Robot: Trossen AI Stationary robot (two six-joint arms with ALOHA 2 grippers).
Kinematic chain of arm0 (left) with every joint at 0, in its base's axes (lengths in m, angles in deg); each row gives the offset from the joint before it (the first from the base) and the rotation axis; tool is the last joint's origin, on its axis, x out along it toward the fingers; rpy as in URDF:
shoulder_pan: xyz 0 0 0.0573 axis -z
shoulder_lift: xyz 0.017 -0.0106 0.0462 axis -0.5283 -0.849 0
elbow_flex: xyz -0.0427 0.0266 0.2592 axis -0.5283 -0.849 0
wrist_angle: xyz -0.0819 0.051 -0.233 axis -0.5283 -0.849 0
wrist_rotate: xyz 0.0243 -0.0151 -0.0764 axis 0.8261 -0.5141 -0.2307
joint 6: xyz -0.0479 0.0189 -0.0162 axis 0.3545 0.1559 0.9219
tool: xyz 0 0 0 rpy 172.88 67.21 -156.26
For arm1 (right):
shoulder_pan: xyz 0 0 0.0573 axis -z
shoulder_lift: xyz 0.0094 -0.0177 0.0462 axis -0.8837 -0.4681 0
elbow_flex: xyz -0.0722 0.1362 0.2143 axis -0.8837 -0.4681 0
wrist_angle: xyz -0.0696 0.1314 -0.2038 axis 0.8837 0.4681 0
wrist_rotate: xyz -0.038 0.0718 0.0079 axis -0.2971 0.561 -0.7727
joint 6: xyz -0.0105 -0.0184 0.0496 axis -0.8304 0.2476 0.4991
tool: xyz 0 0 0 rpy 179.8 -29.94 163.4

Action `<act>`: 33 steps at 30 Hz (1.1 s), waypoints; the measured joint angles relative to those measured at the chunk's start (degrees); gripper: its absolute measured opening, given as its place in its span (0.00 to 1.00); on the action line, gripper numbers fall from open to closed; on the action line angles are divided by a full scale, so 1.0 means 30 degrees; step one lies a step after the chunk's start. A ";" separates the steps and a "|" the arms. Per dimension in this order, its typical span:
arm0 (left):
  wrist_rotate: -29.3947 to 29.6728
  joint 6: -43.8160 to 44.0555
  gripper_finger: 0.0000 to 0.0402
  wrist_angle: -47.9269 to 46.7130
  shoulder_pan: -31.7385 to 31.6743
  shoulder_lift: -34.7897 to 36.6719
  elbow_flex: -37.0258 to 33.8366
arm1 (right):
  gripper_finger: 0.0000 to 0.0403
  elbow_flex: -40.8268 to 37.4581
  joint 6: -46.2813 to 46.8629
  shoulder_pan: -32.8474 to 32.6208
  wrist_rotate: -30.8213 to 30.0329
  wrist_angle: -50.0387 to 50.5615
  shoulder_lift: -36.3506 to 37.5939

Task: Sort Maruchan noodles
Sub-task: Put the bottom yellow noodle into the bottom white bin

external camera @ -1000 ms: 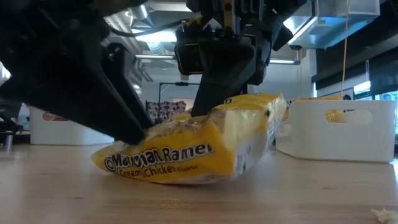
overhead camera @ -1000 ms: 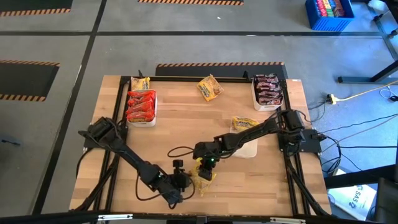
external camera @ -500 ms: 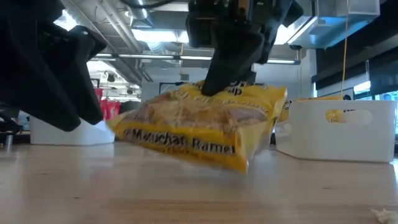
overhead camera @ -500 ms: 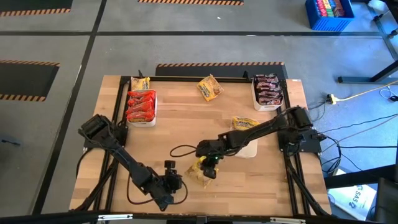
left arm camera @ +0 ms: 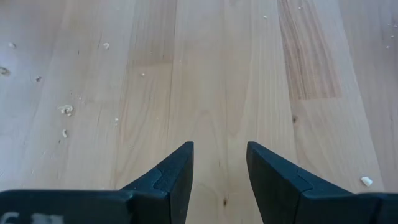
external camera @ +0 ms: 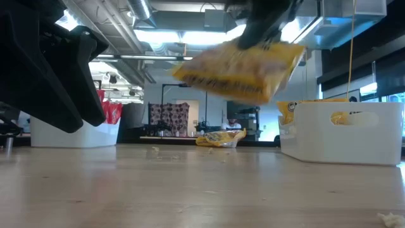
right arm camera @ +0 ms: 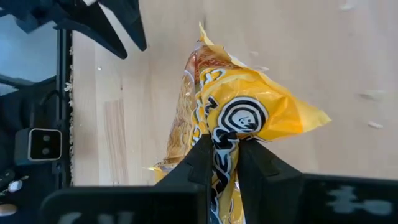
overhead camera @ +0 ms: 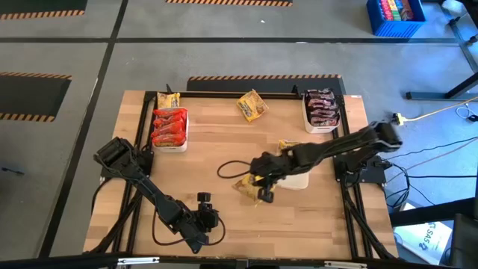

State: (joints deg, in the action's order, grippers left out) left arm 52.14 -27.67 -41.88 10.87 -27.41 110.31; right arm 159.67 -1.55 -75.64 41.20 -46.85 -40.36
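Note:
A yellow Maruchan noodle packet (right arm camera: 239,112) hangs in the air over the table's middle (overhead camera: 246,184), with my right gripper (right arm camera: 225,146) shut on it. In the low view the packet (external camera: 243,63) floats well above the wood. My left gripper (left arm camera: 219,158) stands open over bare wood near the table's front edge (overhead camera: 208,220), with nothing between its fingers. A second yellow packet (overhead camera: 252,104) lies flat at the far middle and a third (overhead camera: 168,99) at the far left. Red packets fill a white tray (overhead camera: 179,146) at the left. Dark packets fill another tray (overhead camera: 305,112) at the far right. My right gripper pinches a bunched fold of the yellow packet's wrapper (right arm camera: 225,127) between its two fingers, near one end of the packet. The fingers come slanting down from the table's right side. The packet hangs tilted below them, lifted clear of the table.
A white tray (overhead camera: 299,181) stands just right of the lifted packet, with one yellow packet (overhead camera: 293,148) at its far end; in the low view it is the white box (external camera: 345,136) on the right. A black cable (overhead camera: 228,168) loops over the middle. Crumbs dot the wood.
My right gripper has risen and gone toward the table's right edge, tipping as it went. The yellow packet, whose underside lay on the wood, is now lifted clear and tilted. My left gripper has drawn back from the packet toward the table's left edge.

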 joint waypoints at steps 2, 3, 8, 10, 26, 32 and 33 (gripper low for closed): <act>0.0000 -0.0007 0.36 0.0015 0.0000 0.0000 0.0000 | 0.08 0.0000 -0.0010 0.0003 -0.0547 0.0955 0.0933; 0.0000 0.0000 0.36 0.0015 0.0000 0.0007 0.0000 | 0.08 0.0000 -0.0014 0.0003 -0.0885 0.1631 0.1393; 0.0010 -0.0007 0.36 0.0018 0.0007 0.0018 0.0022 | 0.08 0.0007 -0.0173 0.0003 -0.3128 0.5527 0.3748; 0.0048 -0.0007 0.36 0.0022 0.0000 0.0029 0.0022 | 0.08 0.0007 -0.0516 0.0003 -0.4193 0.7173 0.4472; 0.0190 -0.0018 0.36 0.0044 -0.0299 0.0029 0.0029 | 0.08 -0.0015 -0.4411 0.0018 -0.7347 1.3360 0.5008; 0.0182 -0.0024 0.36 0.0044 -0.0299 0.0029 0.0036 | 0.08 -0.0015 -0.4652 0.0018 -0.7676 1.3837 0.3892; 0.0182 -0.0027 0.36 0.0044 -0.0299 0.0029 0.0036 | 0.08 -0.0015 -0.4667 0.0018 -0.7680 1.3790 0.3727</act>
State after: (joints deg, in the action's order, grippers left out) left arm 52.69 -27.75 -41.75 9.97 -27.33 110.42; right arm 159.63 -15.55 -75.59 18.15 -5.48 -29.18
